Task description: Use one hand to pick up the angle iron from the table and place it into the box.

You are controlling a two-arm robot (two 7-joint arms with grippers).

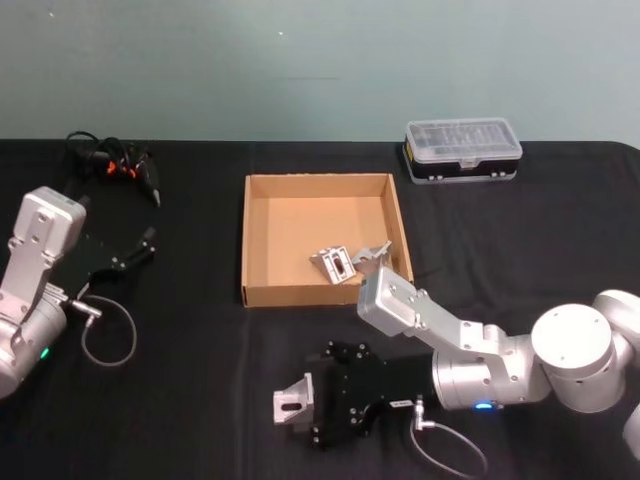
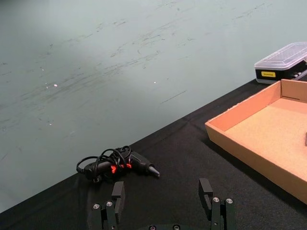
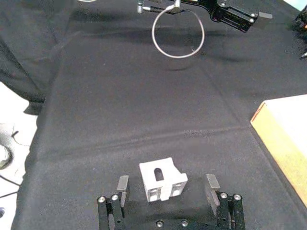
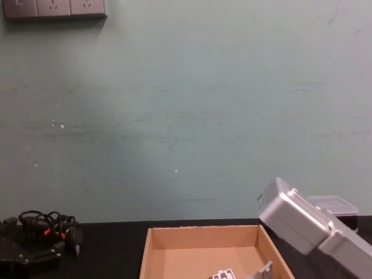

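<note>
clear-lidded case (image 1: 462, 150): far right | black corded device (image 1: 115, 165): far left, cable coiled | wall sockets (image 4: 54, 8): high left

Setting resembled lab or workshop test bench. Black cloth-covered table (image 1: 200, 400) stood against bare green wall (image 4: 186, 116); sockets (image 4: 55, 8) mounted high far left. Clear-lidded parts case (image 1: 462, 150) sat far right, corded tool (image 1: 115, 162) far left.

Head cam looks steeply down on my counter (image 1: 200, 400) and the box (image 1: 318, 178). Chest cam sits low, faces the wall (image 4: 186, 116), shares the box's far end. Both my wrist cams ride close above the counter, the left one looking forward, the right one looking left.
</note>
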